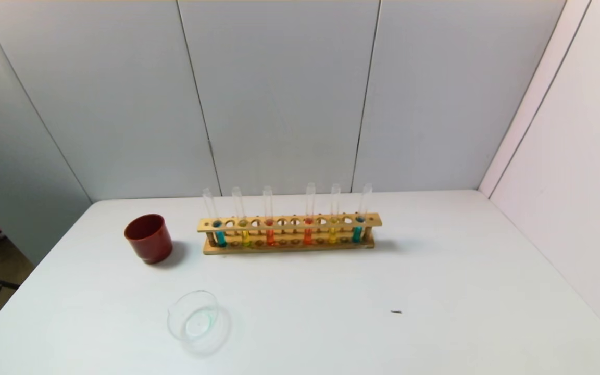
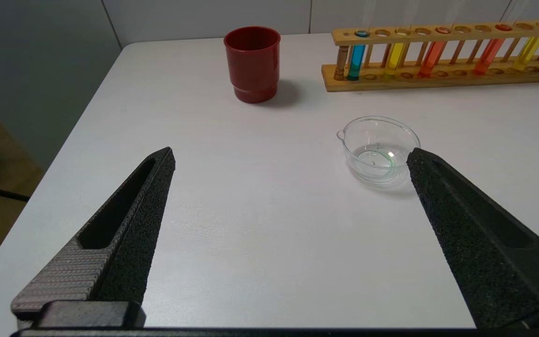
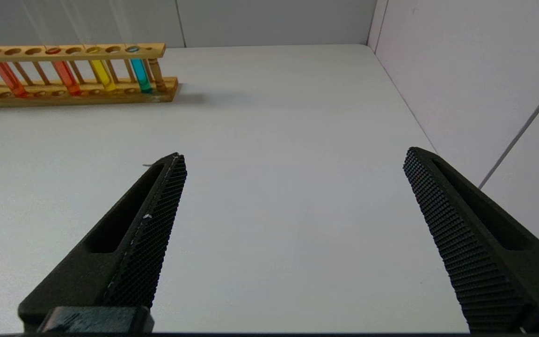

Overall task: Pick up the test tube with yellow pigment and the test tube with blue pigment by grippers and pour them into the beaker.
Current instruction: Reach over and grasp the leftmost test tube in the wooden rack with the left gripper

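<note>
Both pincers gape wide over the white surface [image 1: 435, 271], holding nothing: the left pincer [image 2: 290, 157] near the beaker [image 1: 194, 315], the right pincer [image 3: 293, 157] over bare surface. The blue tube [image 1: 219, 233] and yellow tube [image 1: 244, 233] stand upright at the left end of the rack [image 1: 289, 223] (red cup [image 1: 149, 238] beside it)

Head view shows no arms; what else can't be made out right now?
Head view: both arms lie outside the frame; the speck on the table is too small to identify.
Left wrist view: the frame edge cuts the rack; the open left gripper's finger covers part of the beaker's rim.
Right wrist view, over the open right gripper: the edge cuts the rack; beaker and cup fall outside.
</note>
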